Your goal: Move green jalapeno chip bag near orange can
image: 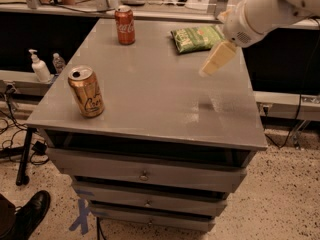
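The green jalapeno chip bag [196, 38] lies flat near the far right corner of the grey cabinet top [150, 89]. The orange can [86, 91] stands upright near the front left corner. My gripper [214, 61] hangs from the white arm coming in from the upper right. It hovers above the cabinet top just in front of and to the right of the bag, not touching it. It holds nothing that I can see.
A red cola can [125, 25] stands at the far left of the top. Drawers [145, 174] sit below the top. A pump bottle [38, 67] and a small bottle stand on a ledge at left. A shoe [30, 214] shows at bottom left.
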Action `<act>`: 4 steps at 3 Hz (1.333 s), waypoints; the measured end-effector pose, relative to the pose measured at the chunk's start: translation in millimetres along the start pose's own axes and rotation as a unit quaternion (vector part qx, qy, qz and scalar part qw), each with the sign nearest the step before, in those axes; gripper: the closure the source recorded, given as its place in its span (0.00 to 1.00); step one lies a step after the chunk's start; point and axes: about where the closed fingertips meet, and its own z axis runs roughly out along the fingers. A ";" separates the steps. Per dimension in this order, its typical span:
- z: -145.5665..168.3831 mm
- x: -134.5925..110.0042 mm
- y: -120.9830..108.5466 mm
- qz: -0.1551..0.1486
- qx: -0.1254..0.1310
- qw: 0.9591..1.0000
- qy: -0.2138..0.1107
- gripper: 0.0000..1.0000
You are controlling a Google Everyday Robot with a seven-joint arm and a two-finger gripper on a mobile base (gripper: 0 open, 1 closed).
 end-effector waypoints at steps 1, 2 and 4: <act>45.1 0.3 -42.0 0.069 0.021 0.997 -0.041 0.00; 45.0 0.1 -41.8 0.069 0.021 0.997 -0.041 0.00; 73.0 6.2 -68.4 0.137 0.072 0.981 -0.113 0.00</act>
